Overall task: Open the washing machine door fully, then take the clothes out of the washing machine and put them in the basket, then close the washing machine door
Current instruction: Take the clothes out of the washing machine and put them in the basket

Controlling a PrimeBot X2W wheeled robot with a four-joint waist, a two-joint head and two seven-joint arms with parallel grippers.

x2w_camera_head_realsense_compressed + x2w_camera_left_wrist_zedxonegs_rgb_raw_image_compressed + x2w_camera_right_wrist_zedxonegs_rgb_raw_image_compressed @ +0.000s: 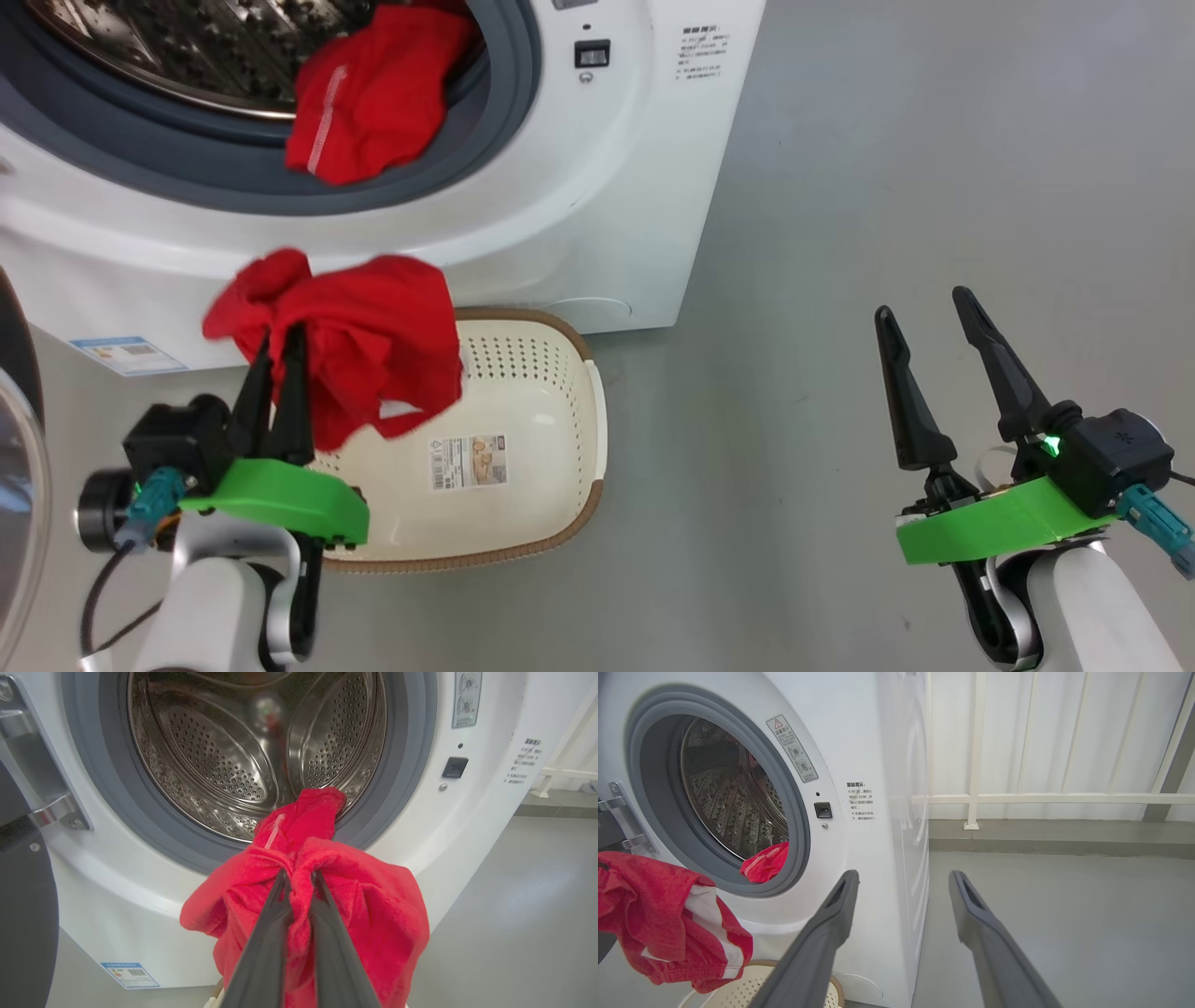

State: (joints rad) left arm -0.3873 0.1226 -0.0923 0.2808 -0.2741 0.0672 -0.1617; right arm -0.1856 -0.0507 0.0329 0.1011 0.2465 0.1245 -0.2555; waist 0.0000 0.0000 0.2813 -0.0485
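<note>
My left gripper is shut on a red garment that hangs above the far-left part of the cream basket. In the left wrist view the gripper pinches the bunched red garment in front of the washing machine. A second red garment drapes over the grey gasket at the drum's mouth; I see this second garment in the right wrist view too. The black-rimmed door stands swung open at the far left. My right gripper is open and empty over bare floor.
The washing machine fills the upper left, the basket on the floor just before it. Grey floor stretches to the right. A white railing and a low curb run behind, right of the machine.
</note>
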